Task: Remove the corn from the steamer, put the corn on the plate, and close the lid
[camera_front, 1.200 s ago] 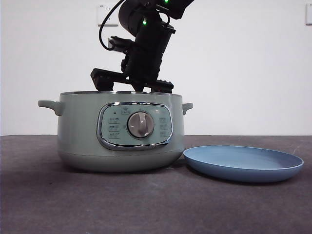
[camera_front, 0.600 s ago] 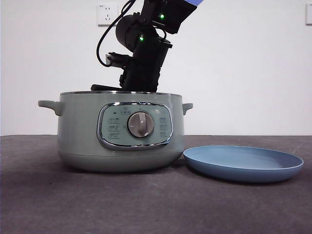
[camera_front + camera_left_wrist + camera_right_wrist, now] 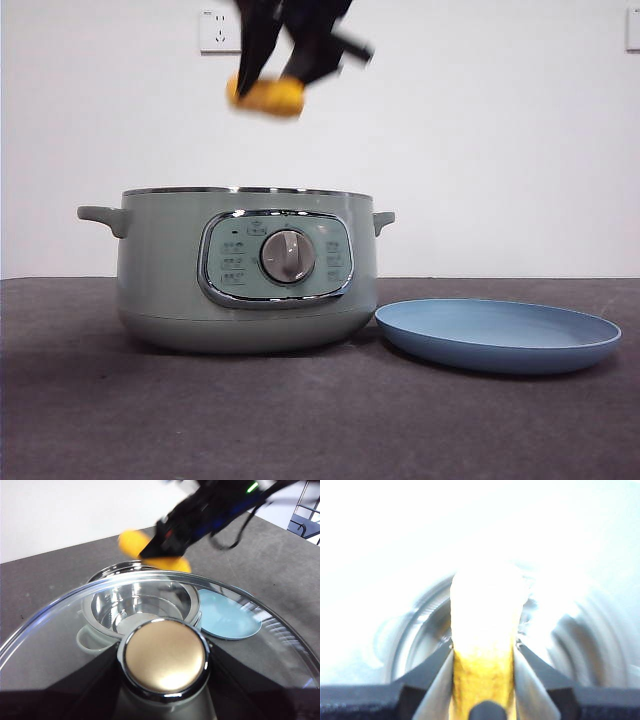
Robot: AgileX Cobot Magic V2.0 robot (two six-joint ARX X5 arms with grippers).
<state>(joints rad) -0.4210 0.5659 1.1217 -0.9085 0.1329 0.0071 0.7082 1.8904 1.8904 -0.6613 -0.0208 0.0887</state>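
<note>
Corn [image 3: 267,96] between right gripper's [image 3: 482,680] fingers [image 3: 437,672]

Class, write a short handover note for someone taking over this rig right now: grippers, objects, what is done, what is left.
Right gripper: shut on the stubby yellow-orange corn, held in the air above the sage-green steamer.
Left gripper: holds the clear glass lid by its knob, off the steamer.
Light-blue plate: beside the steamer, nothing on it.
Done: corn out.
Left: corn onto plate, close lid.

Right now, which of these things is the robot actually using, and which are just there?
In use: corn in the right gripper; steamer; plate; lid held by the left gripper.
Just there: wall socket; table.
</note>
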